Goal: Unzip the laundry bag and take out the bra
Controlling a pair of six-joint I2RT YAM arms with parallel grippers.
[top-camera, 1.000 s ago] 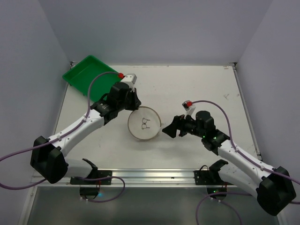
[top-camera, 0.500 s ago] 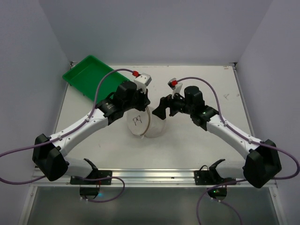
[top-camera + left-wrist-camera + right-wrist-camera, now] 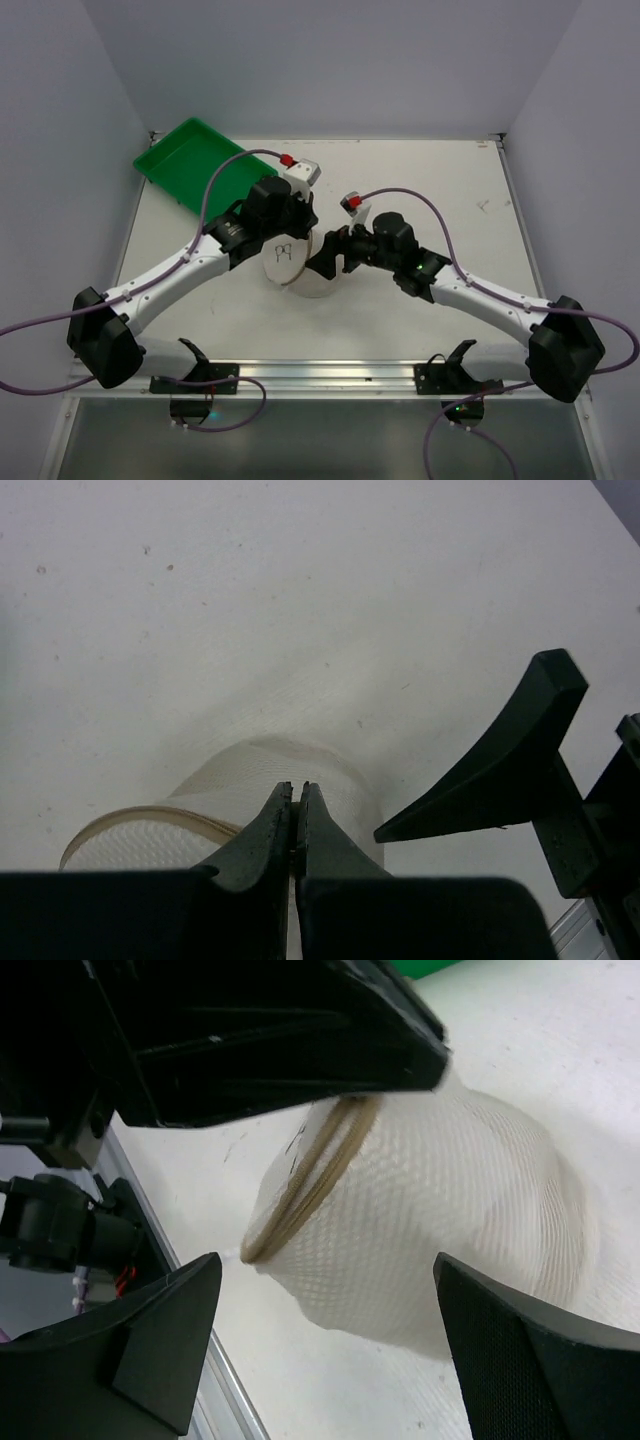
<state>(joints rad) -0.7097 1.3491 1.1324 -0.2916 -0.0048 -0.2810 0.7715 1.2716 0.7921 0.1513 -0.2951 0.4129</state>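
The laundry bag (image 3: pixel 300 268) lies tipped on its side in the middle of the table (image 3: pixel 430 180). The left gripper (image 3: pixel 297 798) pinches its rim, jaws pressed together. The right gripper (image 3: pixel 328 1270) straddles the mesh body, jaws spread. If the right gripper closes on loose mesh alone, the soft bag will likely collapse or slide instead of opening.

we see a white, lightly speckled tabletop (image 3: pixel 420 170) boxed in by plain pale walls (image 3: pixel 330 60) behind it and on both sides; a metal rail (image 3: pixel 320 373) lines its near edge.
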